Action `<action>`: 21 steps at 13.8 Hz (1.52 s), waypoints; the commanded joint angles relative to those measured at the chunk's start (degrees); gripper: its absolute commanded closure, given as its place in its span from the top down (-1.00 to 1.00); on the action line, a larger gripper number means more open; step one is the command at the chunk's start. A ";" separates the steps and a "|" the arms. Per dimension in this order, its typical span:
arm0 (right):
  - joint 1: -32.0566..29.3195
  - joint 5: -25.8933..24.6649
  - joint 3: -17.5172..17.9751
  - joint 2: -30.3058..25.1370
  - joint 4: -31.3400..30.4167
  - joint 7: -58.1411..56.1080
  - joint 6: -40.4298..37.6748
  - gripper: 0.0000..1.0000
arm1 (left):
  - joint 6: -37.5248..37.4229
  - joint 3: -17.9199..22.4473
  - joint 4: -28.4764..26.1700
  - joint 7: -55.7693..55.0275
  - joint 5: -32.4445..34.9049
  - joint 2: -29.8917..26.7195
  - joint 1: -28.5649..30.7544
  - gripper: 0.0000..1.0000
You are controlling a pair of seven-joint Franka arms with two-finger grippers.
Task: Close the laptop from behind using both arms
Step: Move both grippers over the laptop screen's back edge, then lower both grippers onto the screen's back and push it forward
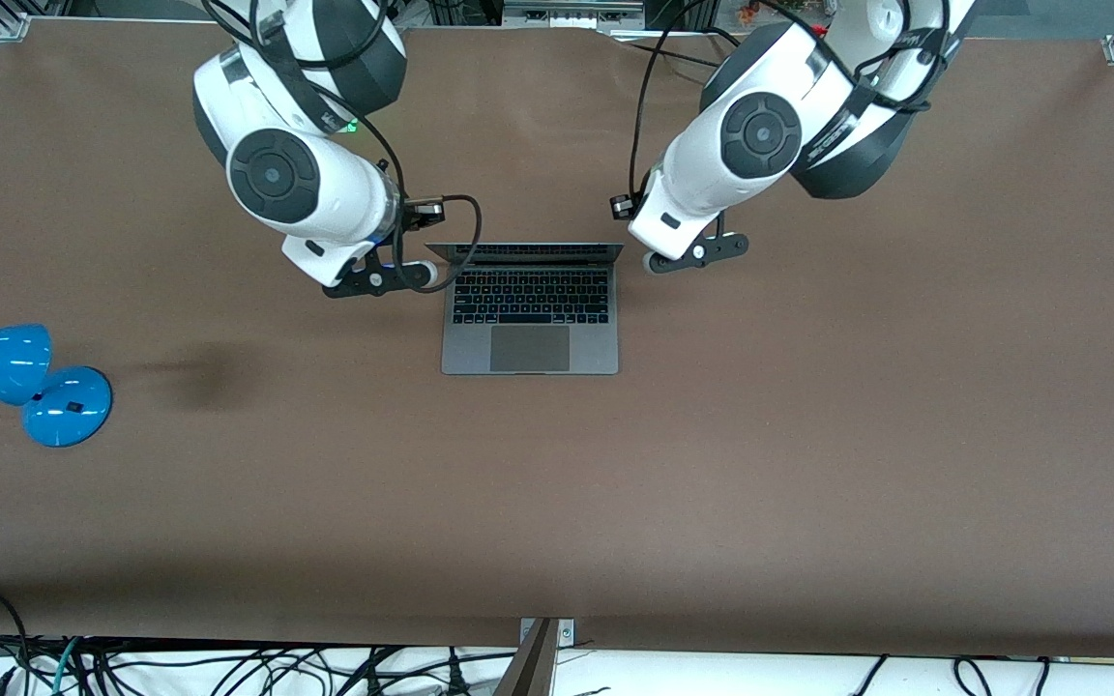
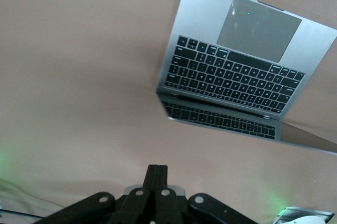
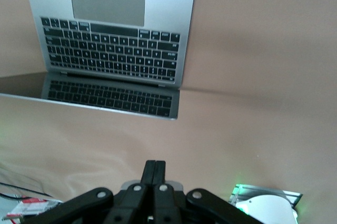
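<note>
Open laptop point(image 1: 529, 307) mid-table, a gripper at each end of its screed edge.

Front: right gripper point(image 1: 378, 278) and left gripper point(image 1: 697, 253) high beside the hinge corners; blue lamp point(image 1: 25, 382) toward the right arm's end. Left wrist: fingers point(image 2: 156, 182) clenched together, laptop point(image 2: 237, 71) near. Right wrist: fingers point(image 3: 154, 178) likewise pressed together, laptop point(image 3: 113, 34) near.

You can see the grey laptop point(image 1: 529, 308) sitting open in the middle of the brown table. Its black keys and big trackpad face up. The screen stands up at the edge closest to the two white arms, and the keys shine back in its dark glass. The trackpad end is nearer the front camera.
</note>
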 commanded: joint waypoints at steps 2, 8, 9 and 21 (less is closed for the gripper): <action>2.29 1.00 -0.34 3.32 0.11 0.68 -2.21 -0.96 | 3.53 0.27 1.69 -2.73 -0.61 4.04 -4.00 -1.00; 3.70 1.00 -0.34 6.49 -2.00 0.86 -2.21 -0.96 | 4.59 0.71 1.60 -2.64 0.71 6.49 -4.37 -1.00; 3.70 0.91 -0.34 6.67 -2.00 0.86 -2.04 -0.96 | 5.11 0.71 1.60 -2.64 0.71 6.67 -4.10 -1.00; 2.73 -0.32 -0.86 8.86 -1.03 -0.11 4.03 -0.95 | 9.86 2.03 4.85 -2.11 5.27 13.44 -4.19 -1.00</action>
